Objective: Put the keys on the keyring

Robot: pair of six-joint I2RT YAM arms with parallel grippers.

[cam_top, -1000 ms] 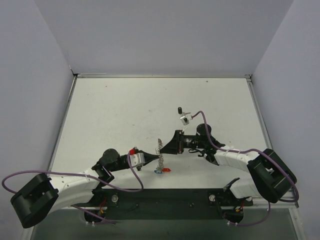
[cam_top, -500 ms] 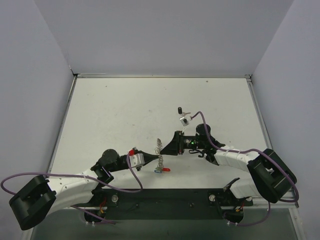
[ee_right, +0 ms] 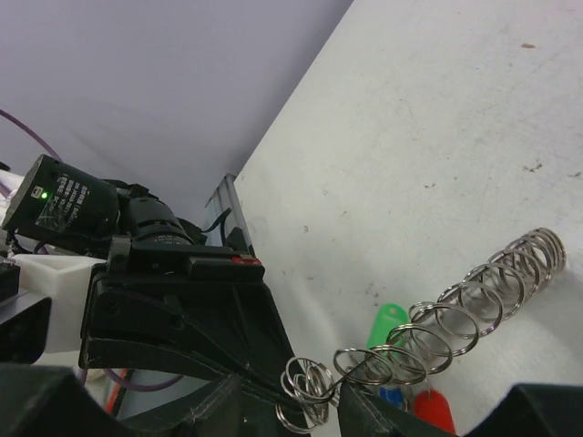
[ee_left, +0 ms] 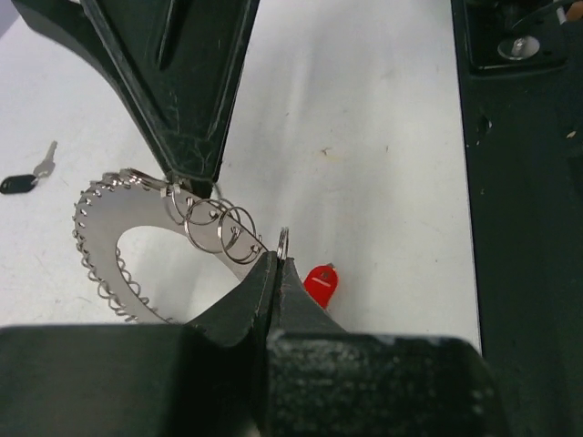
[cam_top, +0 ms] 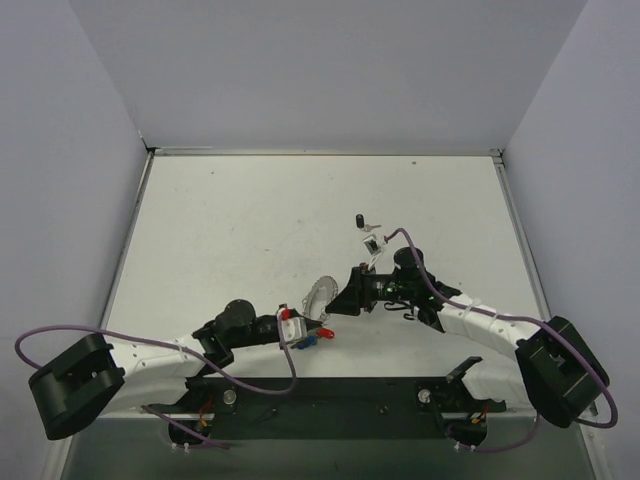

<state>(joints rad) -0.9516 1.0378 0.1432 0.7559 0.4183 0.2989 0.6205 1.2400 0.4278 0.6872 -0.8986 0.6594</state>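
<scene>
The keyring (cam_top: 320, 291) is a large silvery ring with a coil-like rim, held off the table and tilted. My right gripper (cam_top: 331, 303) is partly open around its rim; it shows edge-on like a spring in the right wrist view (ee_right: 455, 319), between my right gripper's (ee_right: 314, 410) fingers. My left gripper (ee_left: 277, 259) is shut on a small wire loop (ee_left: 283, 240) at the keyring's (ee_left: 105, 241) rim. A red key (ee_left: 320, 283) lies just beyond the left fingertips. Green (ee_right: 387, 323), blue (ee_right: 392, 397) and red (ee_right: 435, 410) keys lie under the ring.
A black key (cam_top: 358, 218) lies on the white table behind the right wrist and also shows in the left wrist view (ee_left: 18, 183). The black base rail (cam_top: 330, 395) runs along the near edge. Grey walls close the table's left, back and right.
The keyring has turned from edge-on to showing its face. My left gripper has moved down a little, and the right gripper has shifted slightly with the ring.
</scene>
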